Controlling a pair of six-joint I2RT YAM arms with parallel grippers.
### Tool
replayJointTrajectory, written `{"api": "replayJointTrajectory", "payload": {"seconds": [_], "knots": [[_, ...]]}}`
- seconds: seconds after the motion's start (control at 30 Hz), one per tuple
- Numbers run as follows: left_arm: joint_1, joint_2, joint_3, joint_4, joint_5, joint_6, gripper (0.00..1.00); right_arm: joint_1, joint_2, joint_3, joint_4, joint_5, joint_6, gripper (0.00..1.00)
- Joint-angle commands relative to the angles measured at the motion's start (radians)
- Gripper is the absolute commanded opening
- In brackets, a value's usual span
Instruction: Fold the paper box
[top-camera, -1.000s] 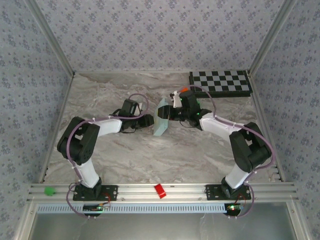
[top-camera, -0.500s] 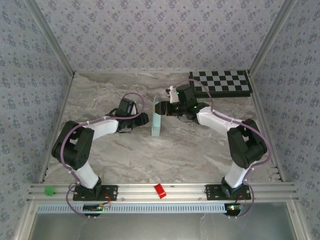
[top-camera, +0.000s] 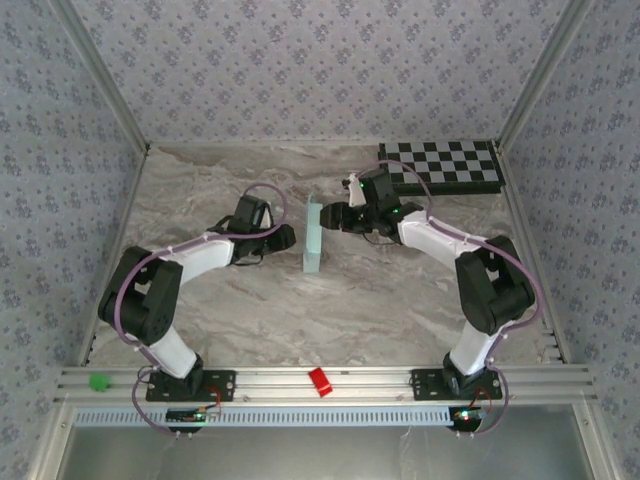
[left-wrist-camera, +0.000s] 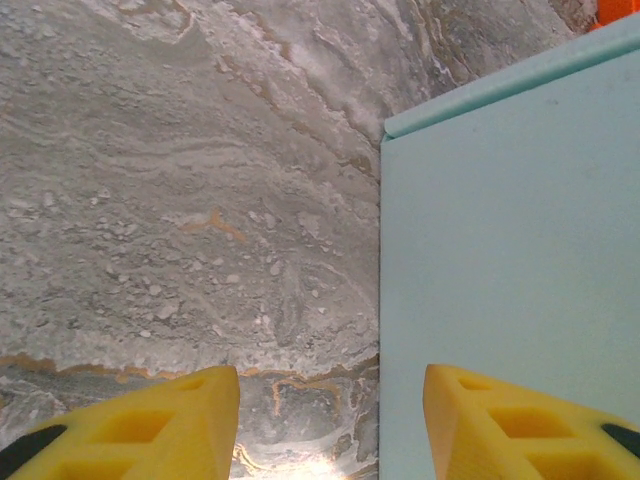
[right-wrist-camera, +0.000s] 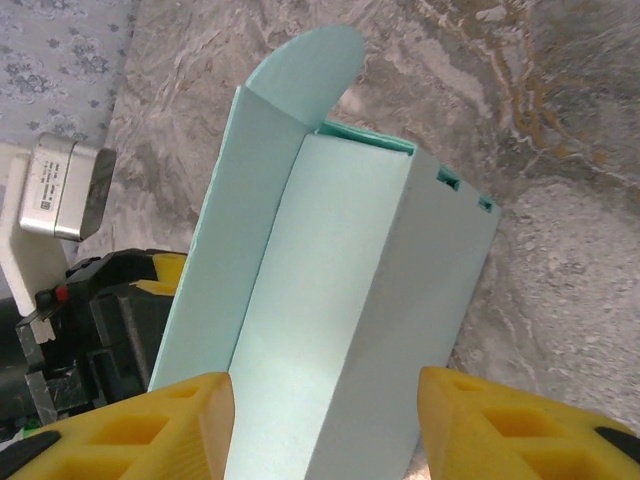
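The paper box (top-camera: 313, 235) is pale aqua card, partly folded and standing on edge mid-table between my two grippers. My left gripper (top-camera: 290, 238) sits just to its left, open. In the left wrist view the box's flat panel (left-wrist-camera: 510, 250) rises beyond the right fingertip, and the left gripper (left-wrist-camera: 331, 420) holds nothing. My right gripper (top-camera: 333, 217) is at the box's right side. The right wrist view shows the box (right-wrist-camera: 340, 300) lying ahead between the spread yellow fingers, with a rounded flap (right-wrist-camera: 320, 70) at its far end. There the right gripper (right-wrist-camera: 325, 425) is open.
A black-and-white checkered board (top-camera: 440, 166) lies at the back right corner. A red piece (top-camera: 319, 381) and a green piece (top-camera: 97, 380) sit on the front rail. Patterned walls close in the marble table (top-camera: 220, 310) on three sides.
The box has gone from leaning over to standing upright on its edge. The right gripper shifted toward the back, and the left arm swung slightly outward.
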Motion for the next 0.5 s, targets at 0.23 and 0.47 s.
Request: {"api": "replayJointTrajectory", "payload": {"seconds": [0.23, 0.47], "knots": [[0.007, 0.080, 0.112, -0.033, 0.117, 0.062, 0.51, 0.023, 0.098, 0.027, 0.069, -0.095, 0.062, 0.53], [0.008, 0.105, 0.130, -0.044, 0.125, 0.065, 0.51, 0.040, 0.107, 0.006, 0.015, 0.006, 0.083, 0.50]]}}
